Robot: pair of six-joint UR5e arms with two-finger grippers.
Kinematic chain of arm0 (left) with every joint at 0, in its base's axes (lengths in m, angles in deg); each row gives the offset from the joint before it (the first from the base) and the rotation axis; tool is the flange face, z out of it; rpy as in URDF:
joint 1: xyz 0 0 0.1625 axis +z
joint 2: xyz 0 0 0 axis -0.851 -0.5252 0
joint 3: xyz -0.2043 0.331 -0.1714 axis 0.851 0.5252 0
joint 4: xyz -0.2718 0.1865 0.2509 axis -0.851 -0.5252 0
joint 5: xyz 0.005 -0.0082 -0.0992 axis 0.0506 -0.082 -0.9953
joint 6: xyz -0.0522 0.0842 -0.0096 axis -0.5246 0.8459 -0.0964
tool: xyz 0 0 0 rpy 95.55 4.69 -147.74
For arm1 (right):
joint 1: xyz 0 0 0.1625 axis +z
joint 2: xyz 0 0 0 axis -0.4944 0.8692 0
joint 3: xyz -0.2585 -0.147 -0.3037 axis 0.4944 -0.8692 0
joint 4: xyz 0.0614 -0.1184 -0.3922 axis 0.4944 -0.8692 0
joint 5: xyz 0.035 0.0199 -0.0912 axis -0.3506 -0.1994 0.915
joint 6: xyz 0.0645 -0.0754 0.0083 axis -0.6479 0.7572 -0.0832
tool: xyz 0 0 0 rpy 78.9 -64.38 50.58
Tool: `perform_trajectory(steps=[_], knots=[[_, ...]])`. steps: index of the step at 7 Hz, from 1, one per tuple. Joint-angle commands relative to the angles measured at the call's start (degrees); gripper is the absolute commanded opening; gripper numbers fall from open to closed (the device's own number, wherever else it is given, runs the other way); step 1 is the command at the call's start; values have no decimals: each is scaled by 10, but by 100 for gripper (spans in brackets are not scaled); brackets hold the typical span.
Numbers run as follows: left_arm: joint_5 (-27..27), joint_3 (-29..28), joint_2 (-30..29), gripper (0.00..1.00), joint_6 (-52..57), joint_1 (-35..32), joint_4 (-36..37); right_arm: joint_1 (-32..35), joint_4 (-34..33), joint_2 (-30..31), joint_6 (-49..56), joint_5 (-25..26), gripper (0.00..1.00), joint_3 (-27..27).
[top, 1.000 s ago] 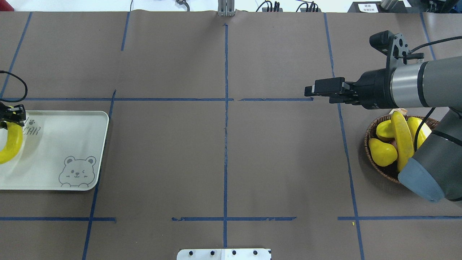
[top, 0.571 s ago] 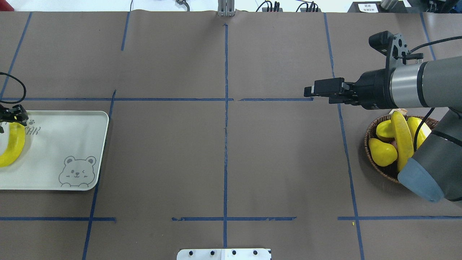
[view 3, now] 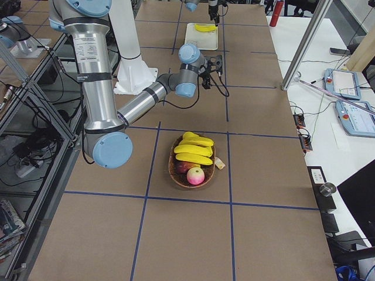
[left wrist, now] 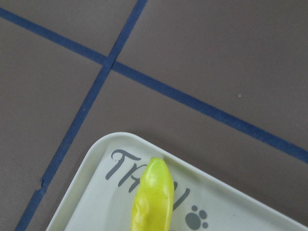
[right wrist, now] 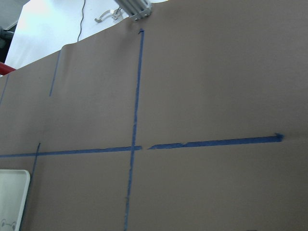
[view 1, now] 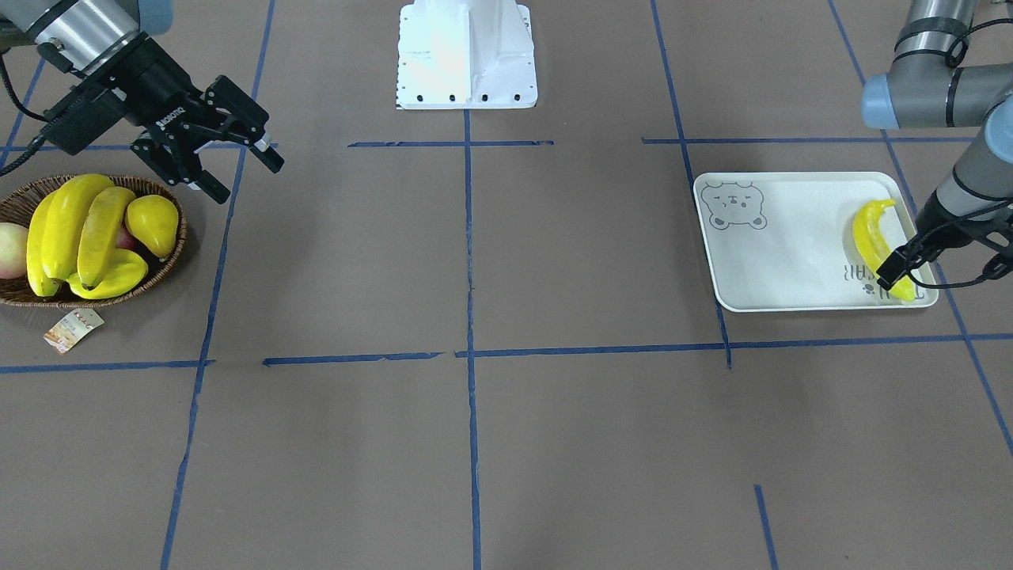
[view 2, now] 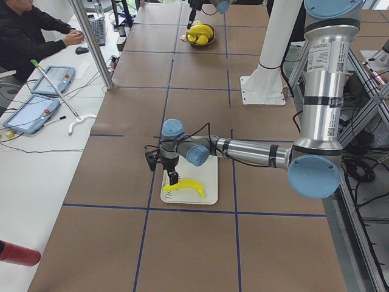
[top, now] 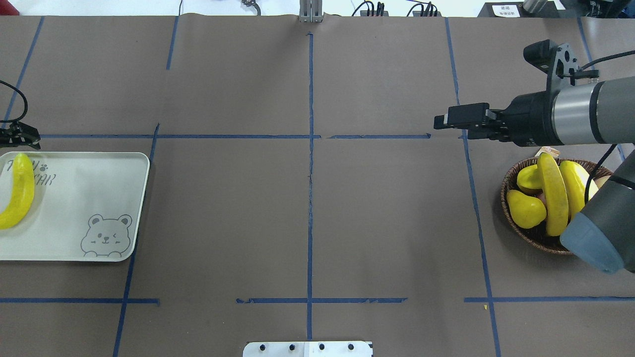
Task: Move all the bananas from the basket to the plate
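Banana (top: 17, 191) laid on plate (top: 84, 198)
Left claw (top: 30, 139), right claw (view 1: 247, 178) seen spread; basket (top: 521, 230) at 3 o'clock is filled with bananas (top: 553, 193)

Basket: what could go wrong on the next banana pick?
Three bananas lie packed together beside the pear in the basket; the open right fingers could catch two, or drag the pear out. The banana on the plate sits at its end rim, so later drops there might knock it off.
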Motion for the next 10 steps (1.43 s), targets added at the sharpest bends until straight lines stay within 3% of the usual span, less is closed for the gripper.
perform_trajectory(steps=[1,3,4,5,7,9,10], knots=[[-6,2,-6,100,-9,-6,-64,42,-16,52,35,-6,100,2],[-40,-13,-1,100,-5,-6,-133,51,-164,56,131,-16,100,9],[-42,-11,1,100,-9,-6,-147,54,-195,66,158,-16,100,19],[-73,-13,1,100,-7,-5,-149,58,-215,96,192,-22,100,44],[-137,6,3,100,-20,-7,-191,84,-262,132,265,-78,100,57],[-136,31,-7,99,-77,-5,-189,81,-258,183,343,-70,100,35],[-136,36,-5,99,-78,-6,-190,79,-242,178,346,-66,100,-10]])
